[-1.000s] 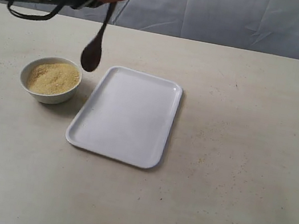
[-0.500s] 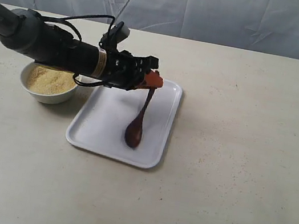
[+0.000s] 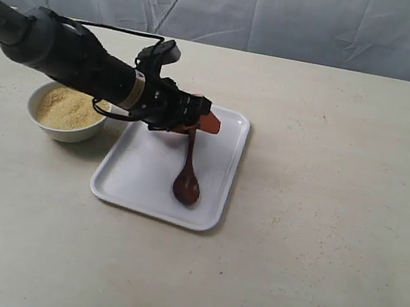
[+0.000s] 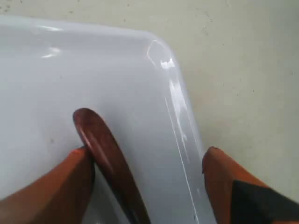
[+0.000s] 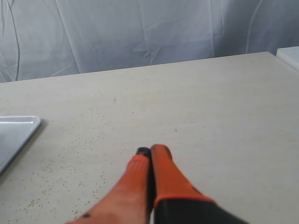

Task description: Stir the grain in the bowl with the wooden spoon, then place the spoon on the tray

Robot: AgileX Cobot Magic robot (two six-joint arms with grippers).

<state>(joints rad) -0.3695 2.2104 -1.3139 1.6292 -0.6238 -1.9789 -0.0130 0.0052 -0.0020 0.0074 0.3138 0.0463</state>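
A pale bench (image 3: 320,221) seen from an outside camera. A flat white rectangular tray (image 3: 139,166) sits left of centre. At the tray's 9 o'clock, just beside it, stands a small white ceramic bowl (image 3: 65,133) filled with fine yellow-tan grain (image 3: 70,107).

The dark reddish-brown wooden spoon (image 3: 186,184) is on the tray. Its round glossy scoop rests toward 6 o'clock and its slim handle runs up toward 12 o'clock. The black left arm reaches in from 9 o'clock, passing above the bowl. The left hand (image 3: 199,123) hangs low over the handle's end, near the tray's far rim.

In the left wrist camera, the orange fingers (image 4: 70,177) are spread wide, so this hand is open and clamps nothing. The handle lies against one finger, well apart from the other. I cannot tell whether the handle's tip rests on the tray or leans on that finger.

The right hand (image 5: 150,150) appears only in its own wrist camera. Its orange fingers are pressed together, closed on nothing, above bare bench.

The spoon looks light and stiff, and its polished finish is probably slippery. The slim handle, near its upper end, seems the best place to take hold. The rounded scoop may rock or roll. Lifting the open hand straight up should avoid dragging the handle.
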